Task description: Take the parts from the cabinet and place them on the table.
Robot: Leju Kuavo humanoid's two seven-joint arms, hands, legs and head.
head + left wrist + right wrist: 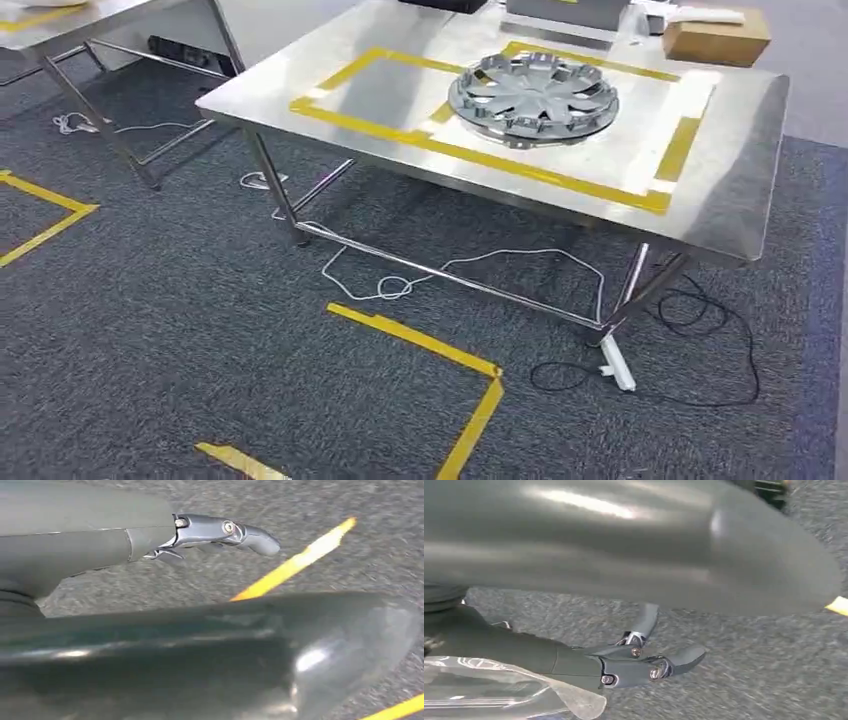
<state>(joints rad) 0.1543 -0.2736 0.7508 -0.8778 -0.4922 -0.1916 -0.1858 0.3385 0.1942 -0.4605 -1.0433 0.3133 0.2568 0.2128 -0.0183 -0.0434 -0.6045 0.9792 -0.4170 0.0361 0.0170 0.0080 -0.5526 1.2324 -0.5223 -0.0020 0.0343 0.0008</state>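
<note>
Down by the carpet hang both hands, left hand and right hand, fingers loosely apart and apparently empty, though blurred. Ahead and well apart, a wheel cover lies flat on the tabletop, neither hand clearly nearer.
</note>
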